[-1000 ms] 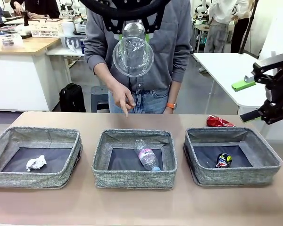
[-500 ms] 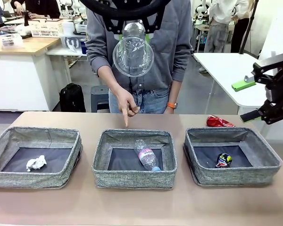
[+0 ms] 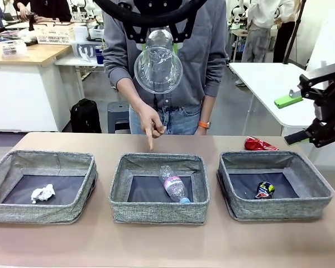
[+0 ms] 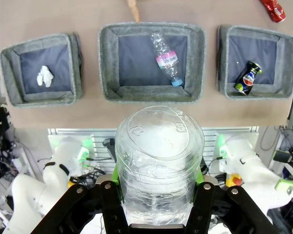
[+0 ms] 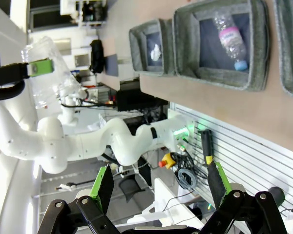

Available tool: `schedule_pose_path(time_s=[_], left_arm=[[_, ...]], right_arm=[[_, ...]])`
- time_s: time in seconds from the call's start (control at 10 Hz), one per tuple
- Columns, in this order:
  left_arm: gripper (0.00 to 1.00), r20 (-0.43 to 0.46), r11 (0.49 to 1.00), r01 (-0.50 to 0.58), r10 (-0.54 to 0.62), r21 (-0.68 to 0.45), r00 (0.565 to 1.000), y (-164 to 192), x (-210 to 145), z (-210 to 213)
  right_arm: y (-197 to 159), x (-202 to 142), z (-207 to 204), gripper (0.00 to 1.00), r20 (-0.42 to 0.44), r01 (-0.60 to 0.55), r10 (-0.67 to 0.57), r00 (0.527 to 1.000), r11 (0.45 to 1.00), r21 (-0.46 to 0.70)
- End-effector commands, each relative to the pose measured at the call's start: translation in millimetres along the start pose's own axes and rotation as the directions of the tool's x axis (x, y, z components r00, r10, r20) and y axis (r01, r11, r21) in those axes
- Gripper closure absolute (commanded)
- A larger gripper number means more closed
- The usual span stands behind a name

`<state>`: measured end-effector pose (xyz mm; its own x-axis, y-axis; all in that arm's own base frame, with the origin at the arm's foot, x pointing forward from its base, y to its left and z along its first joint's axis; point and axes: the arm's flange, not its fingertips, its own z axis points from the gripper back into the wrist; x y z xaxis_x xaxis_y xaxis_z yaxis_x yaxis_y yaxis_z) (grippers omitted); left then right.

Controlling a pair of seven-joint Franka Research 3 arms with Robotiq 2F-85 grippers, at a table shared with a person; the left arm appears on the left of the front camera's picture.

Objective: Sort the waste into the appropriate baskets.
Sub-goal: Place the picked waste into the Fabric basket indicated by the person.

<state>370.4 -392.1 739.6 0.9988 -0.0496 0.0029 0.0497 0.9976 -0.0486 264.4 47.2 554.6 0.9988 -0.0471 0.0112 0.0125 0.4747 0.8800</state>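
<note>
our left gripper pinches the cup between green pads, high above the middle basket; our right gripper stands wide and empty. a person's hand points at that basket, so the drop seems next: we must lower over it and let go. it holds the bottle; left basket the tissue; right basket a can. a red can lies on the table.

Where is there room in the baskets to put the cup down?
Every basket has bare floor. The left basket holds a tissue at its front left. In the middle basket the floor left of the bottle is free. In the right basket the can leaves both sides free. The left gripper holds the cup.
</note>
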Motion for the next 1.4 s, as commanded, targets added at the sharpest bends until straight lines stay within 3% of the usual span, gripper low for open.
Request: schedule_pose_path(time_s=[0.0,0.1,0.3,0.5,0.6,0.8,0.9,1.0,1.1,1.2,1.3], left_arm=[[0.44,0.027,1.0,-0.008,0.008,0.022,1.0,9.6,3.0,-13.5],[0.44,0.029,0.999,0.041,-0.04,-0.009,0.999,15.1,8.0,-33.5],[0.44,-0.018,0.999,0.019,-0.018,0.035,1.0,31.1,15.4,-95.5],[0.44,0.009,0.999,-0.002,0.001,0.036,1.0,40.0,16.6,-153.2],[0.44,0.036,0.999,-0.02,0.021,-0.037,0.999,43.2,15.8,-174.0],[0.44,0.08,0.978,-0.206,0.208,-0.038,0.975,65.7,20.5,-212.4],[0.44,-0.084,0.967,-0.251,0.247,-0.044,0.965,68.8,34.1,-202.6],[0.44,0.048,0.993,-0.116,0.116,-0.01,0.992,44.0,37.3,-202.1],[0.44,0.048,0.993,-0.116,0.116,-0.01,0.992,44.0,37.3,-202.1],[0.44,0.007,0.982,-0.185,0.186,-0.023,0.983,59.6,40.3,-214.5],[0.44,0.123,0.997,-0.079,0.076,0.018,0.99,49.0,52.0,-223.3]], right_arm=[[1.0,0.3,-0.1,0.0,-0.002,-0.012,0.012,1.0,1.0,0.017],[1.0,0.3,-0.1,0.0,-0.002,-0.012,0.012,1.0,1.0,0.017],[1.0,0.3,-0.1,0.0,-0.002,-0.012,0.012,1.0,1.0,0.017],[1.0,0.3,-0.1,0.0,-0.002,-0.012,0.012,1.0,1.0,0.017],[1.0,0.3,-0.1,0.0,-0.002,-0.012,0.012,1.0,1.0,0.017],[1.0,0.3,-0.1,0.0,-0.002,-0.012,0.012,1.0,1.0,0.017],[1.0,0.3,-0.1,0.0,-0.002,-0.012,0.012,1.0,1.0,0.017],[1.0,0.3,-0.1,0.0,-0.002,-0.012,0.012,1.0,1.0,0.017],[1.0,0.3,-0.1,0.0,-0.002,-0.012,0.012,1.0,1.0,0.017],[1.0,0.3,-0.1,0.0,-0.002,-0.012,0.012,1.0,1.0,0.017],[1.0,0.3,-0.1,0.0,-0.002,-0.012,0.012,1.0,1.0,0.017]])
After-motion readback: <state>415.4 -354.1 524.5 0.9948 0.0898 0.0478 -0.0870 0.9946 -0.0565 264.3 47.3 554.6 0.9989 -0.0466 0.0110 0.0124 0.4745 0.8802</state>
